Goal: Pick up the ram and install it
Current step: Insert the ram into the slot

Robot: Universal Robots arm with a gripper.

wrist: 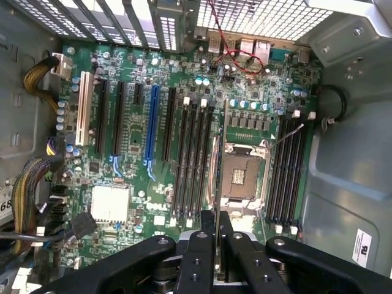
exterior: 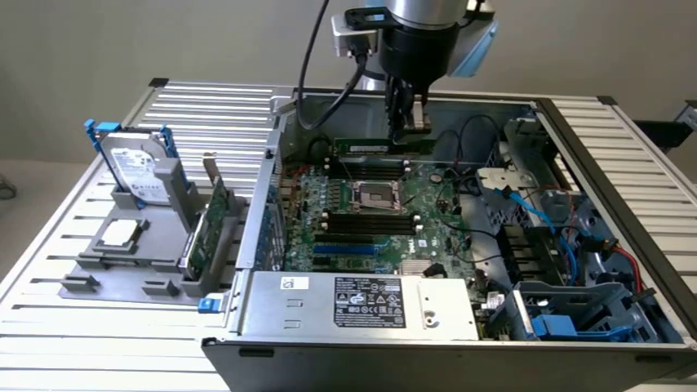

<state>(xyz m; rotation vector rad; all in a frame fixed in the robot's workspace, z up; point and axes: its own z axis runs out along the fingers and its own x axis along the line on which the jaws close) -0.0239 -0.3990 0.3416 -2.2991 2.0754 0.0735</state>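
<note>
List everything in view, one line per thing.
table: one, silver, slatted, under everything
computer case: one, grey, open, on the table
motherboard: one, green, inside the case
memory slots: several, black, on the motherboard
power supply: one, silver, inside the case
fixture: one, grey, exterior view's left
hard drive: one, silver, upright in the fixture
expansion card: one, green, upright in the fixture
ram: one, dark green, over the motherboard
end effector: one, black, shut on the ram

Slatted table [exterior: 207, 106]: open PC case [exterior: 436, 359] fills the middle; grey parts holder [exterior: 93, 286] beside it, by the edge at the exterior view's left.
</note>
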